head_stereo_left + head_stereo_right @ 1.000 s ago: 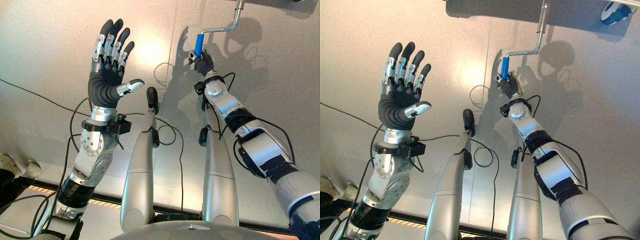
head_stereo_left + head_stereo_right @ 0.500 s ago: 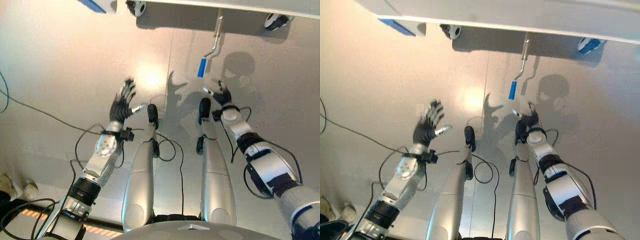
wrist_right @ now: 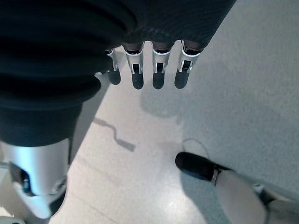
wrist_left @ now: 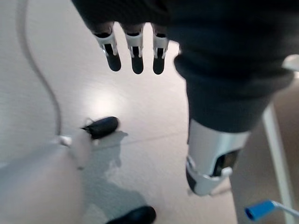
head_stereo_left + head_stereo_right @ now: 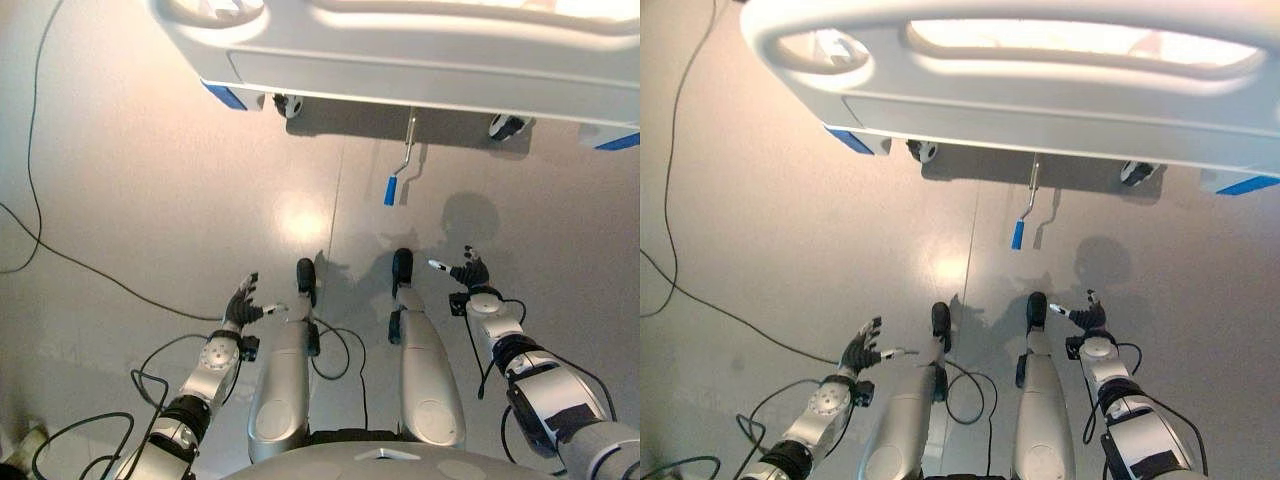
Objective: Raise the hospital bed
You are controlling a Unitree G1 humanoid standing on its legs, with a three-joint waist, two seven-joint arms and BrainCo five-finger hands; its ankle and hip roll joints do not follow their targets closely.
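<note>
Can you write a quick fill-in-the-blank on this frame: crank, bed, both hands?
1. The grip at the end of the crank handle is coloured ____.
2. The crank hangs below the end of the ____, beside a caster wheel.
3. The right hand has its fingers ____ and holds nothing.
4. The left hand touches ____ of the bed or crank.

Missing words: blue; hospital bed; open; nothing

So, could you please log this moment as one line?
crank handle: free under bed | right hand: open, empty | left hand: open, empty
</note>
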